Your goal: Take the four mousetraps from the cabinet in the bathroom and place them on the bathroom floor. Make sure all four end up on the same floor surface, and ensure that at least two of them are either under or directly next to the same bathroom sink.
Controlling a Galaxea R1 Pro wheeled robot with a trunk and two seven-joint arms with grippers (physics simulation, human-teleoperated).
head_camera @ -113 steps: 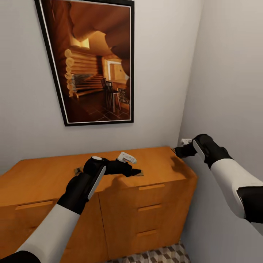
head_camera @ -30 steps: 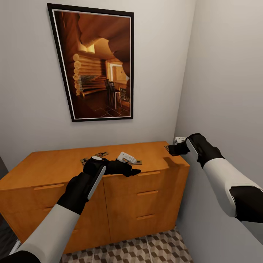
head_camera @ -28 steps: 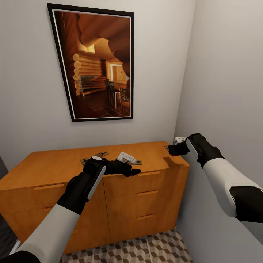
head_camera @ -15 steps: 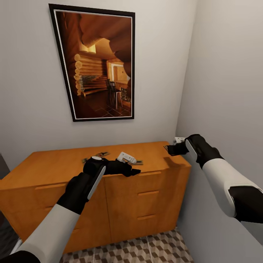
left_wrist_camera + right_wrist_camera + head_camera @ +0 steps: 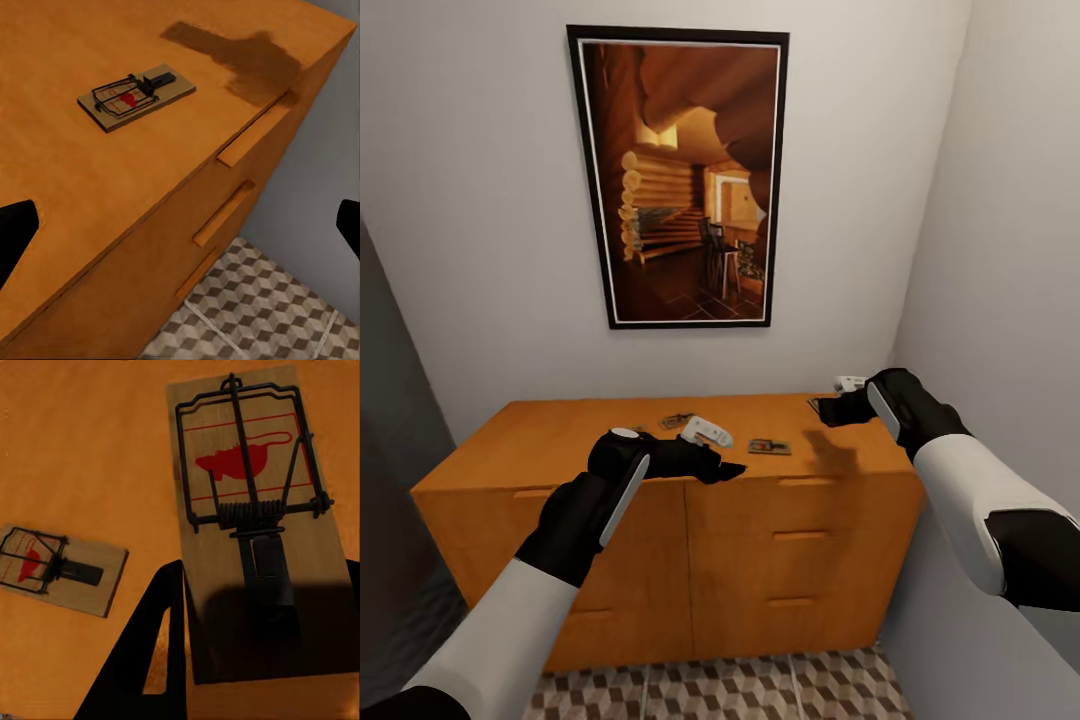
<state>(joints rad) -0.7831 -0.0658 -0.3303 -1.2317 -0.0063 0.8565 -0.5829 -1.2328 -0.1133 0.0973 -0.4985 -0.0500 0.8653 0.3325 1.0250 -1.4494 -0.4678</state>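
Note:
The orange-brown cabinet [image 5: 560,440] stands against the wall under a picture. One mousetrap [image 5: 768,446] lies flat on its top near the front edge, also seen as mousetrap [image 5: 135,96]. Another mousetrap [image 5: 676,420] lies further back, partly behind my left wrist. My left gripper [image 5: 726,468] hovers at the cabinet's front edge, open, with its fingers [image 5: 15,234] wide apart and nothing between them. My right gripper [image 5: 822,408] is over the cabinet's right end, shut on a mousetrap [image 5: 251,502] that looms large beside one dark finger [image 5: 142,660]. A lying mousetrap [image 5: 60,566] shows beyond it.
A framed log-cabin picture [image 5: 685,180] hangs above the cabinet. The right wall [image 5: 1010,250] runs close beside my right arm. A dark panel [image 5: 385,480] stands at the left. Cube-patterned floor tiles [image 5: 760,690] lie before the cabinet, below its drawer pulls [image 5: 247,142].
The whole view has shifted: the camera has backed off and turned left, so more of the cabinet and floor shows. Both arms keep their pose; the left gripper is now off the top, at its front edge.

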